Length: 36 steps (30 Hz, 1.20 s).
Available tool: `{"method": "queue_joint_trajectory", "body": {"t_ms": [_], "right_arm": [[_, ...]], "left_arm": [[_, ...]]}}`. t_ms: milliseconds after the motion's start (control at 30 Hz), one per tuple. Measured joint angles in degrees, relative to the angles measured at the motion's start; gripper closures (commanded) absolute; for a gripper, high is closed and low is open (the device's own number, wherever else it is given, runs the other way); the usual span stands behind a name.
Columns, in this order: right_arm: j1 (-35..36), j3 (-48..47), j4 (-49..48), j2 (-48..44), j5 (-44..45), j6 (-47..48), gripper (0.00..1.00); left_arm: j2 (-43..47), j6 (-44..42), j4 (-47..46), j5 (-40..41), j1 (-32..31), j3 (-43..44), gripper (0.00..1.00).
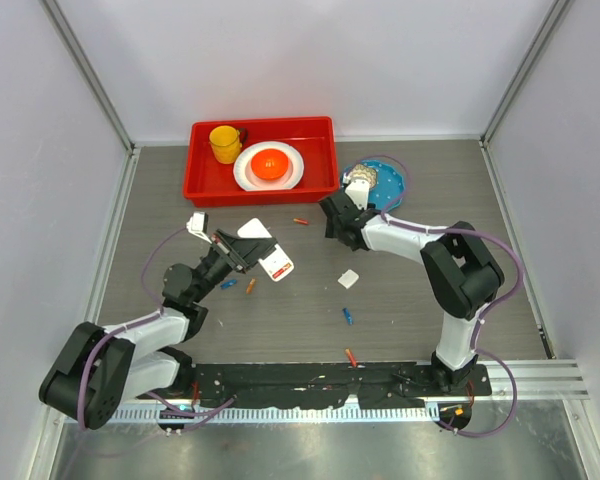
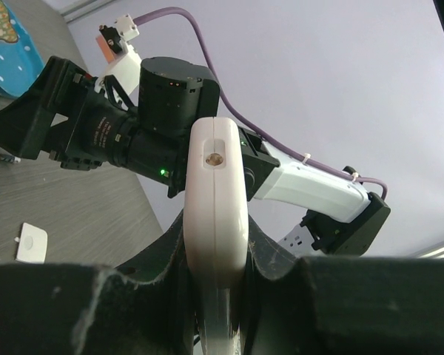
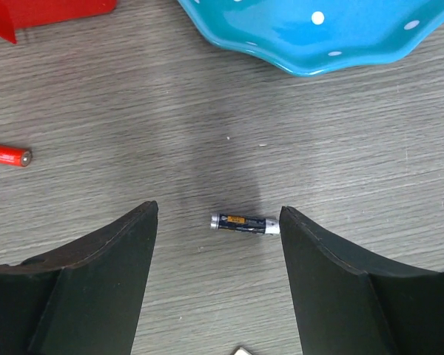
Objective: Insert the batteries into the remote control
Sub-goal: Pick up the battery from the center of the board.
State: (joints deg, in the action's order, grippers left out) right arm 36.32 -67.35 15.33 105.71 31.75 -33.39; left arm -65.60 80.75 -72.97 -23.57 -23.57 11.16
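My left gripper (image 1: 255, 257) is shut on the white remote control (image 1: 276, 265), whose red patch faces up in the top view. The left wrist view shows the remote (image 2: 217, 192) edge-on between the fingers, lifted off the table. My right gripper (image 3: 218, 216) is open and low over the table, with a dark battery (image 3: 244, 222) lying between its fingertips, untouched. In the top view the right gripper (image 1: 337, 226) hides that battery. Loose batteries lie about: orange (image 1: 300, 221), blue (image 1: 228, 284), orange (image 1: 250, 286), blue (image 1: 347, 316), red (image 1: 351, 357).
A small white cover piece (image 1: 348, 279) lies mid-table. A red tray (image 1: 205, 185) at the back holds a yellow cup (image 1: 224, 143) and a white plate with an orange bowl (image 1: 270, 164). A blue dotted plate (image 1: 390, 185) sits behind the right gripper. A red battery (image 3: 7, 154) lies left of it.
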Motion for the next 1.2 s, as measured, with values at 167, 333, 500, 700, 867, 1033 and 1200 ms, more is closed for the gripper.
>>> {"method": "queue_joint_trajectory", "body": {"t_ms": [167,333,500,700,867,1033,1200], "right_arm": [[-0.2,0.1,0.3,0.1,0.3,-0.9,0.28],[-0.4,0.9,0.4,0.4,0.6,-1.5,0.28],[-0.5,2.4,0.3,1.3,0.5,-2.7,0.28],[-0.5,3.5,-0.2,1.4,0.5,-3.7,0.3],[-0.5,3.8,-1.0,1.4,0.4,-3.9,0.34],[-0.5,4.2,-1.9,1.4,0.1,-4.0,0.39],[-0.5,4.4,-2.7,1.4,-0.3,-4.1,0.46]], "left_arm": [[-0.1,0.0,0.6,-0.1,0.0,0.0,1.0],[-0.3,0.0,0.6,-0.3,0.0,-0.1,1.0],[-0.3,0.0,0.6,-0.3,0.0,-0.3,1.0],[-0.3,0.0,0.6,-0.3,0.0,-0.3,0.99],[-0.4,0.0,0.6,-0.3,0.0,-0.3,1.0],[-0.4,0.0,0.6,-0.5,0.0,-0.3,1.0],[-0.4,0.0,0.6,-0.5,0.0,-0.3,0.99]]}}
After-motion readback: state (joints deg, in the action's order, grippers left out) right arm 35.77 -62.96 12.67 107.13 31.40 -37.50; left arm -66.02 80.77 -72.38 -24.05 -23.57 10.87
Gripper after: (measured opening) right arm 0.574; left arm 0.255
